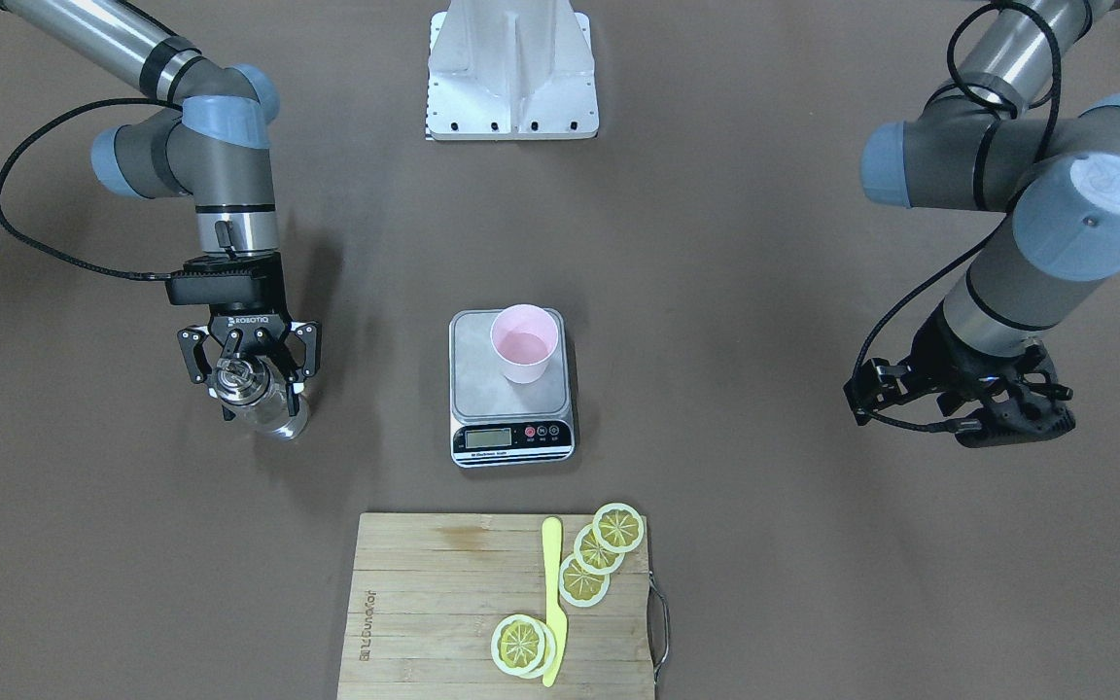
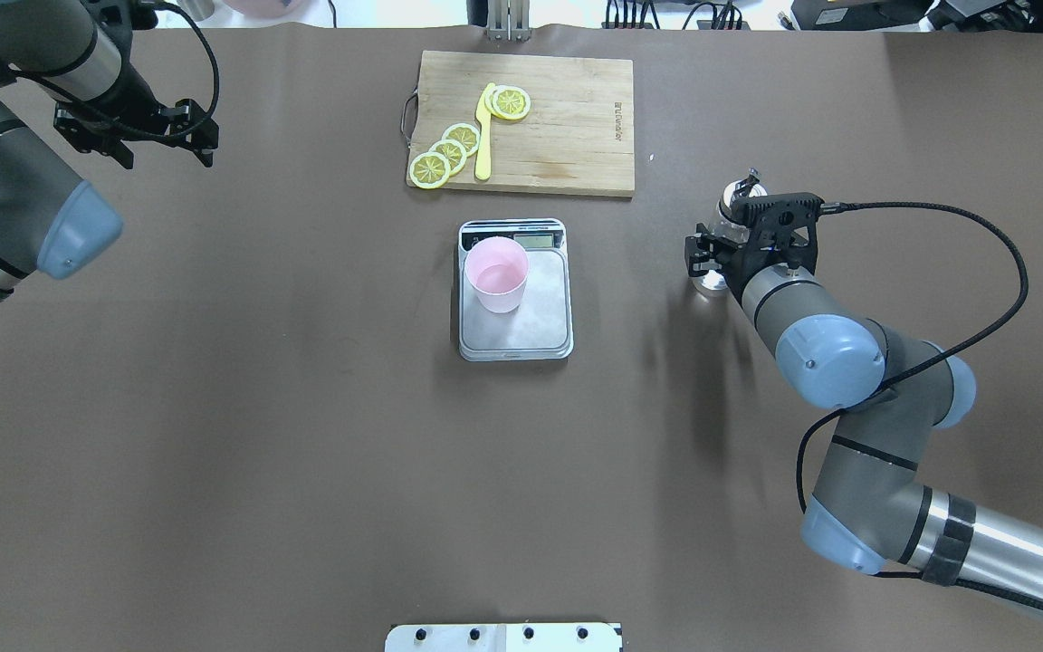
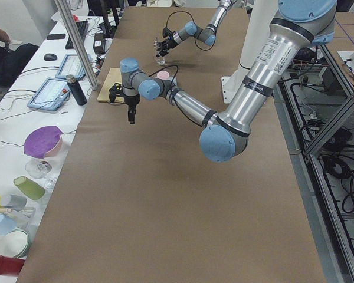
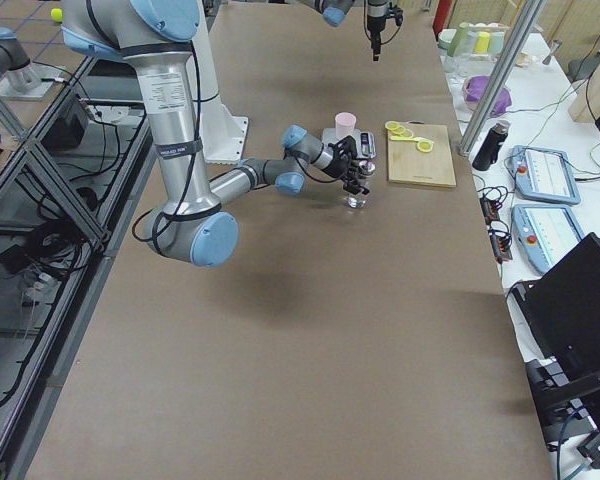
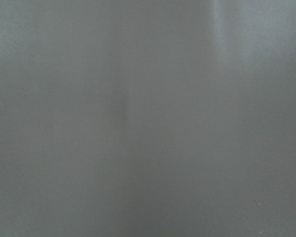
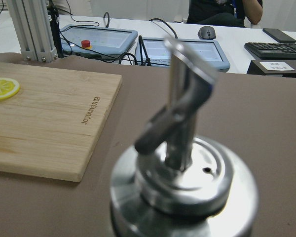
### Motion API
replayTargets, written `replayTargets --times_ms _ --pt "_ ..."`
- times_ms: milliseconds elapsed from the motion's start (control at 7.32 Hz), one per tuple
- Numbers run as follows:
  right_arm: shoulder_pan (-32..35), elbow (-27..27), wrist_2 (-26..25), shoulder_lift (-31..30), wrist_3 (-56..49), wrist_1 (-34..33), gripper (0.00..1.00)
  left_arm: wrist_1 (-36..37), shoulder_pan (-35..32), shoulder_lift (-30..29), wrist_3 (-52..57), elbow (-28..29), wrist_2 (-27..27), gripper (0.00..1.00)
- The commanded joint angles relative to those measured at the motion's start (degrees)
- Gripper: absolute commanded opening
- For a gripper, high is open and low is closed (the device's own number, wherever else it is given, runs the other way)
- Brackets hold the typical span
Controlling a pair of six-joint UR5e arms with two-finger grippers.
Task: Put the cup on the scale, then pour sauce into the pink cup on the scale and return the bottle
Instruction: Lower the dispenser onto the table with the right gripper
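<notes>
The pale pink cup (image 1: 524, 342) stands upright on the scale (image 1: 482, 384), toward its back right corner in the front view; it also shows in the overhead view (image 2: 498, 274) on the scale (image 2: 540, 317). The clear glass bottle (image 1: 263, 403) with its metal pourer cap (image 6: 180, 163) stands on the table to the scale's left in the front view. My right gripper (image 1: 251, 374) is around the bottle's neck from above, jaws closed on it. My left gripper (image 1: 959, 403) hangs high over bare table far to the other side, open and empty.
A wooden cutting board (image 1: 443, 603) with several lemon slices (image 1: 599, 554) and a yellow knife (image 1: 552, 603) lies beyond the scale, toward the operators. The white robot base (image 1: 511, 68) is at the table's near edge. The left wrist view shows only bare table.
</notes>
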Motion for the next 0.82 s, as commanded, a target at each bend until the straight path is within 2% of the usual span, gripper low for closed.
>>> replayTargets --times_ms 0,410,683 --pt "2.12 1.57 4.45 -0.27 -3.48 0.32 0.08 0.0 0.0 0.0 -0.11 0.08 0.0 0.99" --pt "1.08 0.6 1.3 -0.8 -3.23 0.32 0.1 0.0 0.0 0.0 0.06 0.08 0.09 0.99" --pt "0.81 0.51 1.2 -0.71 -3.14 0.32 0.14 0.0 0.0 0.0 0.06 0.08 0.09 0.99"
